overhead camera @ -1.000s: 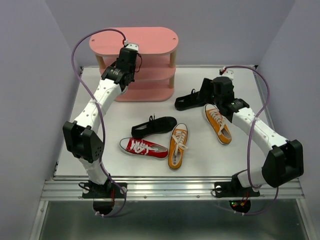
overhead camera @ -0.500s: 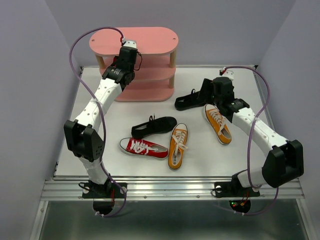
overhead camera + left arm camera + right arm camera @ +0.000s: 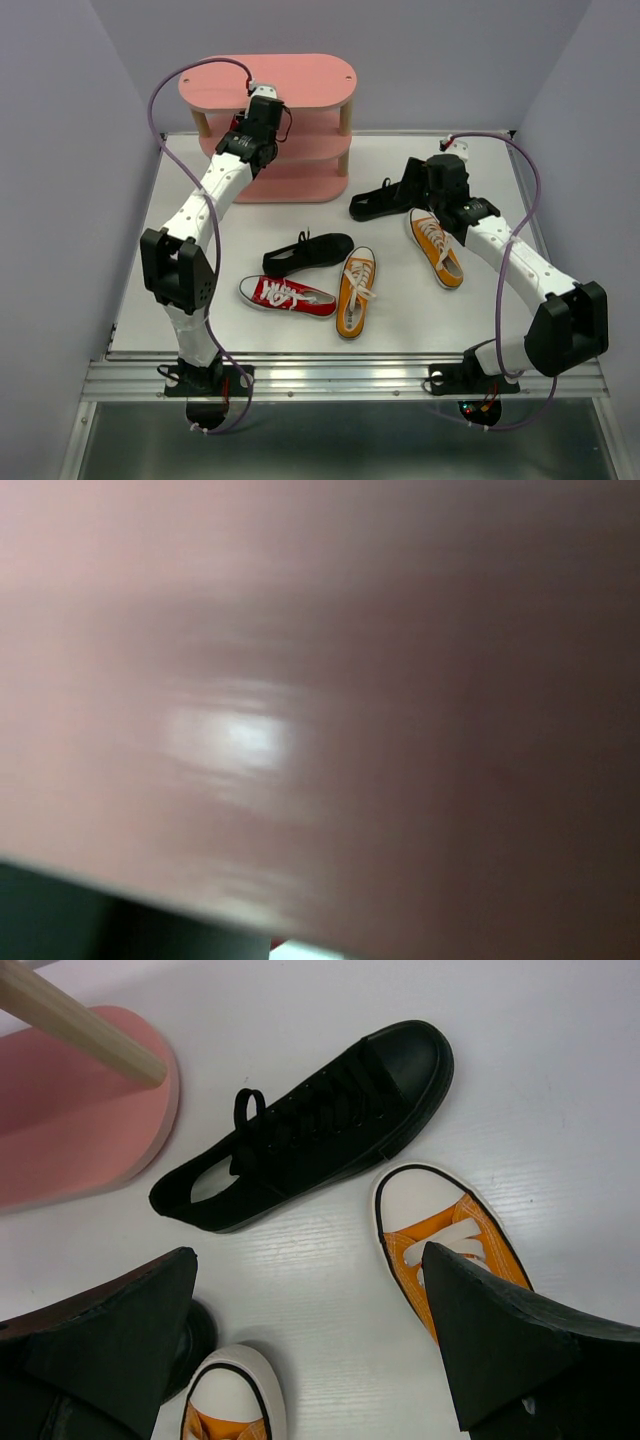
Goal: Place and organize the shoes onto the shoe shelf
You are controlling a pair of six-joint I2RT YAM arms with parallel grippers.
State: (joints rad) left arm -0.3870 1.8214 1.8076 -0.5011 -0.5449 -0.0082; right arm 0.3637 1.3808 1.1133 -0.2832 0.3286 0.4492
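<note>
The pink shoe shelf (image 3: 300, 80) stands at the back left. My left gripper (image 3: 245, 125) reaches in under its top board, and its fingers are hidden. The left wrist view shows only a blurred pink board (image 3: 300, 680). My right gripper (image 3: 405, 185) (image 3: 308, 1255) is open and empty, above the table just beside a black shoe (image 3: 368, 207) (image 3: 300, 1130). A second black shoe (image 3: 308, 252), one red shoe (image 3: 288, 296) and two orange shoes (image 3: 355, 290) (image 3: 436, 246) lie on the table. A bit of the other red shoe is in view under the shelf's top board, beside my left gripper.
In the right wrist view the shelf's bottom board (image 3: 70, 1120) and a wooden post (image 3: 80, 1022) lie to the upper left. Orange toes (image 3: 440, 1230) (image 3: 225, 1400) flank the gripper. Grey walls close in the table's left, back and right sides.
My left arm has swung a little to the right, reaching further in at the shelf. The right arm and the shoes on the table have not moved.
</note>
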